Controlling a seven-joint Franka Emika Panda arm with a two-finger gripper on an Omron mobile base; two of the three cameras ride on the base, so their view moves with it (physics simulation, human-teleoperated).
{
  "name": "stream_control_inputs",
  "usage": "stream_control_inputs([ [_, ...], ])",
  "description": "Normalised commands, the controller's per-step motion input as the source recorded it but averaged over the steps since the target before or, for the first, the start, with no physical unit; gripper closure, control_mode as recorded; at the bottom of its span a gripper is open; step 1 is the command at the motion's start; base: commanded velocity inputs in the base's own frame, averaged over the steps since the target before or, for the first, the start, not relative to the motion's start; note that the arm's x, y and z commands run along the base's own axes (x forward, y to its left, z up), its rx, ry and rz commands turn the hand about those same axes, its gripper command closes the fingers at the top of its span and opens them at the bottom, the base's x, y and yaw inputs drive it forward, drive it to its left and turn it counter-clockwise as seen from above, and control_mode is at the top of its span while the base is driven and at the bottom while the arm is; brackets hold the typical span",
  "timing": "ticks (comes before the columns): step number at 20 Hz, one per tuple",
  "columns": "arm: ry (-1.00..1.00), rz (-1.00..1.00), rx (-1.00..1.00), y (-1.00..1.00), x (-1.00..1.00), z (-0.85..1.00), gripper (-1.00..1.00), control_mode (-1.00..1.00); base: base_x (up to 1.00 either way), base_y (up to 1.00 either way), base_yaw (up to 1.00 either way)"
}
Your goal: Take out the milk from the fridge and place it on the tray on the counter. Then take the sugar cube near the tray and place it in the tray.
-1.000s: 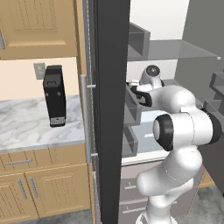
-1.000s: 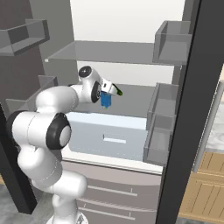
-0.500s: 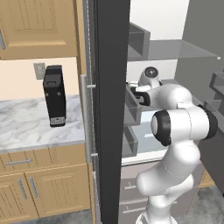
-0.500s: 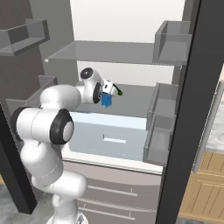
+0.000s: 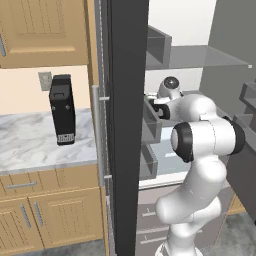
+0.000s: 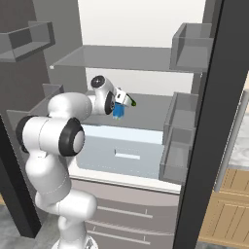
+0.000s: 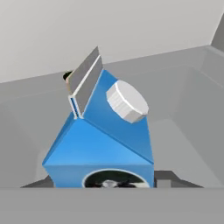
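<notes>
The milk [image 6: 118,114] is a small blue carton on the fridge's middle glass shelf [image 6: 151,109]. In the hand view the milk [image 7: 100,148] is very close, with its white cap and grey folded top tilted toward the upper left. My gripper [image 6: 118,108] reaches into the fridge [image 6: 146,58] from the left. Its dark fingertips [image 7: 165,179] press against both lower sides of the carton, so my gripper [image 7: 103,183] is shut on it. The counter [image 5: 30,145] lies left of the fridge door [image 5: 127,125]. The tray and the sugar cube are out of view.
A black coffee machine [image 5: 62,110] stands on the counter against the wall. Grey door bins [image 6: 177,131] hang on the right door, and more bins [image 5: 150,125] sit close beside the arm. A small dark green thing [image 6: 132,103] lies just behind the carton. A pale drawer [image 6: 121,151] sits below.
The fingers have closed inward from wide open onto the carton's sides. The arm's elbow has shifted slightly; the carton stays in place on the shelf.
</notes>
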Motion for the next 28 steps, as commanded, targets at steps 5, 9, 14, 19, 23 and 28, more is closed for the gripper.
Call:
stream_control_inputs([
  [5,0.0,0.0,0.01,-0.06,0.0,-0.01,1.0,-1.0,0.0,0.0,0.0],
  [9,-0.07,0.0,0.0,-0.03,-0.42,0.06,1.0,-1.0,0.0,0.0,0.0],
  [14,-0.05,0.02,0.01,-0.29,-1.0,0.43,1.0,-1.0,0.0,0.0,0.0],
  [19,-0.02,0.09,0.0,-0.17,-0.97,0.93,1.0,-1.0,0.0,0.0,0.0],
  [23,0.0,0.06,0.0,-0.16,-0.99,1.0,1.0,-1.0,0.0,0.0,0.0],
  [28,0.0,0.03,0.0,-0.09,-0.98,0.99,1.0,-1.0,0.0,0.0,0.0],
])
